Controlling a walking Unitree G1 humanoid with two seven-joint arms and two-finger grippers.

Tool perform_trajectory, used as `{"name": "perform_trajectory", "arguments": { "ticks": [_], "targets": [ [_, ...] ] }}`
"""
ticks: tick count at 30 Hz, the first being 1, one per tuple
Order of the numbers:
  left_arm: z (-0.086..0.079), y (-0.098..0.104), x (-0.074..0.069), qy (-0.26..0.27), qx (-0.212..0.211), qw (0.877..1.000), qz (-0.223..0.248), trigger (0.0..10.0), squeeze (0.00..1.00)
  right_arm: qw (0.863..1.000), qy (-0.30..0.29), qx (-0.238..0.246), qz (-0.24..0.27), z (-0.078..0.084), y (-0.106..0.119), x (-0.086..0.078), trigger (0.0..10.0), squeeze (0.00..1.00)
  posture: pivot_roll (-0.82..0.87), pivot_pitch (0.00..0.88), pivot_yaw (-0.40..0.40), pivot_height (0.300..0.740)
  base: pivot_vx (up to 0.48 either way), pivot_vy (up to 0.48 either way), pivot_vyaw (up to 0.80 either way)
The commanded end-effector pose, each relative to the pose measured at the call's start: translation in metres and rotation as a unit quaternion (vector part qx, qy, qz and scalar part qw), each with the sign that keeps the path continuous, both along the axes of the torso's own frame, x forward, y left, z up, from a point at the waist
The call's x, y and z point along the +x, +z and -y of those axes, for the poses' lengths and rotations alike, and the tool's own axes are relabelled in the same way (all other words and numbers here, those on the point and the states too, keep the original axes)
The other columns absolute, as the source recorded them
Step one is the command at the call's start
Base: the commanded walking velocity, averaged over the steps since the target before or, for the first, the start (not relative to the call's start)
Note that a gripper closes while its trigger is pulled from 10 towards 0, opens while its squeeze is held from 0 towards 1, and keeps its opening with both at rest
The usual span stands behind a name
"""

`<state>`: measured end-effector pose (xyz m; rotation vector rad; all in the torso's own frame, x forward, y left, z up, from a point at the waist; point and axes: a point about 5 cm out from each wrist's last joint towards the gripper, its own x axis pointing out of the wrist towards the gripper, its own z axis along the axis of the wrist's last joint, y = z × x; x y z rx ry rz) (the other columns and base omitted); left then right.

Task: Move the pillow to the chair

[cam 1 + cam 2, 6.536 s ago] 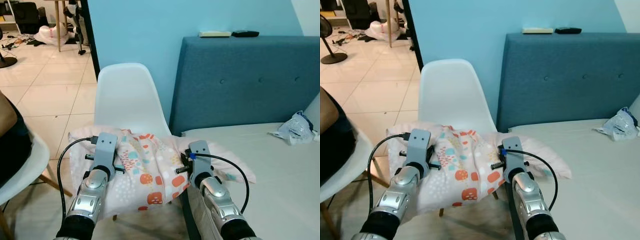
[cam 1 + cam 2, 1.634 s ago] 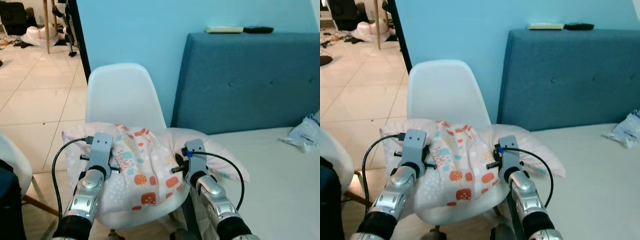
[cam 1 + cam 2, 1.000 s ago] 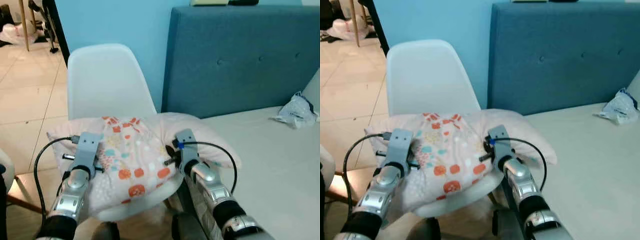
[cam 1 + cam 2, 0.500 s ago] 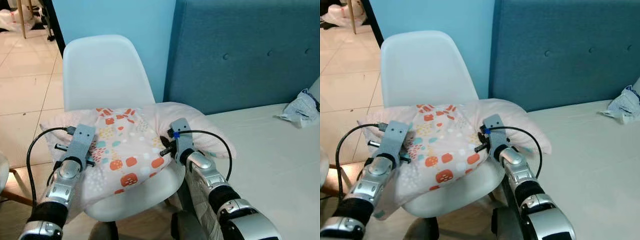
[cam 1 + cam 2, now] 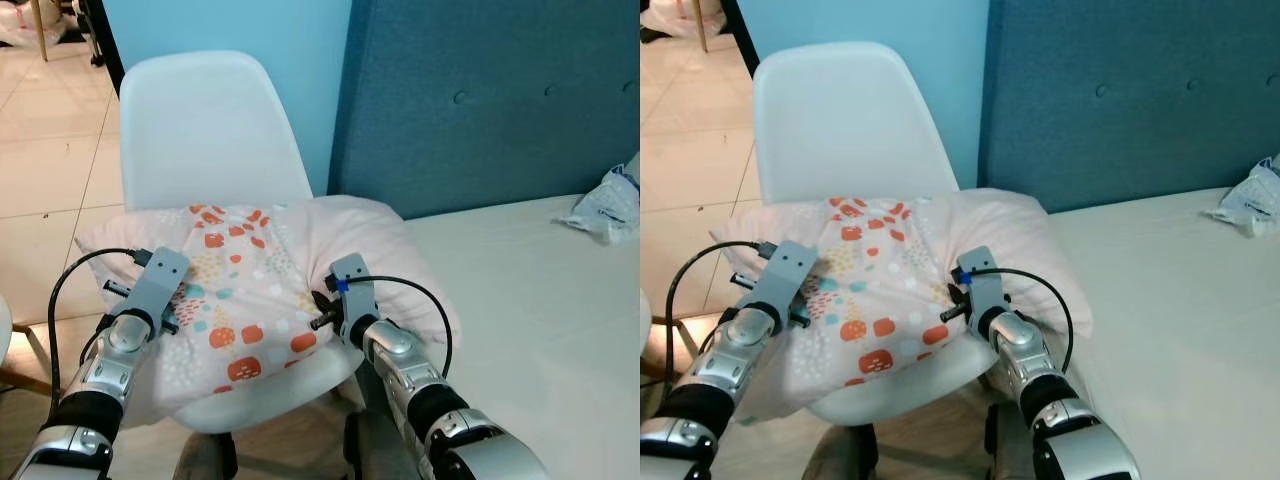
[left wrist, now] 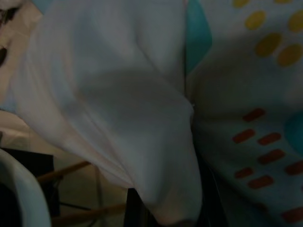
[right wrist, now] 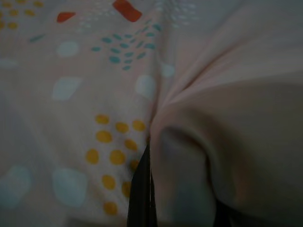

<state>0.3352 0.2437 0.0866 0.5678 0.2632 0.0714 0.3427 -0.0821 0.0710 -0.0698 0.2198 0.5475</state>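
Observation:
The pale pink pillow (image 5: pixel 250 280), printed with red, teal and yellow shapes, lies across the seat of the white shell chair (image 5: pixel 205 120) and overhangs it on both sides. My left gripper (image 5: pixel 168 298) holds its left part and my right gripper (image 5: pixel 322 306) its right part, fingertips buried in the fabric. In the left wrist view a fold of pillow cloth (image 6: pixel 142 142) sits pinched between the dark fingers (image 6: pixel 135 210). The right wrist view shows bunched cloth (image 7: pixel 189 142) beside a black finger (image 7: pixel 141 194).
A bed with a light sheet (image 5: pixel 540 300) and a blue padded headboard (image 5: pixel 480 100) stands close on the right of the chair. A crumpled plastic bag (image 5: pixel 605 205) lies on the bed. Tiled floor (image 5: pixel 50 150) opens to the left.
The pillow has come down from in front of the chair onto its seat, both grippers moving forward and down with it. The camera has tilted lower and closer.

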Motion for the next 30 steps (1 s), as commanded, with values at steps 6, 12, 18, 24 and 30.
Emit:
{"name": "perform_trajectory", "arguments": {
  "ticks": [6, 12, 18, 24, 30],
  "targets": [
    [0.004, -0.006, 0.001, 0.002, -0.001, 1.0, -0.01, 10.0, 0.0, 1.0, -0.01, 0.023, -0.018, 0.003, -0.005, -0.002, 10.0, 0.02, -0.03, 0.178, -0.061, 0.605, 0.0, 0.0, 0.0],
    [-0.002, -0.014, -0.007, 0.006, -0.034, 0.999, -0.025, 10.0, 1.0, 0.999, 0.001, 0.048, -0.023, 0.002, -0.004, -0.003, 10.0, 1.0, -0.02, 0.157, -0.066, 0.605, 0.0, 0.0, 0.0],
    [-0.008, -0.016, -0.011, 0.016, -0.034, 0.999, -0.027, 10.0, 1.0, 0.999, 0.006, 0.05, -0.02, 0.001, -0.003, -0.003, 10.0, 1.0, -0.02, 0.149, -0.071, 0.605, 0.0, 0.0, 0.0],
    [-0.032, -0.015, -0.024, 0.045, -0.016, 0.999, -0.026, 10.0, 1.0, 0.998, 0.003, 0.058, -0.02, 0.006, -0.008, -0.008, 10.0, 1.0, -0.02, 0.131, -0.077, 0.605, 0.0, 0.0, 0.0],
    [-0.052, -0.015, -0.036, 0.072, -0.01, 0.997, -0.027, 10.0, 1.0, 0.997, -0.005, 0.065, -0.03, 0.012, -0.021, -0.021, 10.0, 1.0, -0.02, 0.128, -0.074, 0.605, 0.0, 0.0, 0.0]
  ]
}}
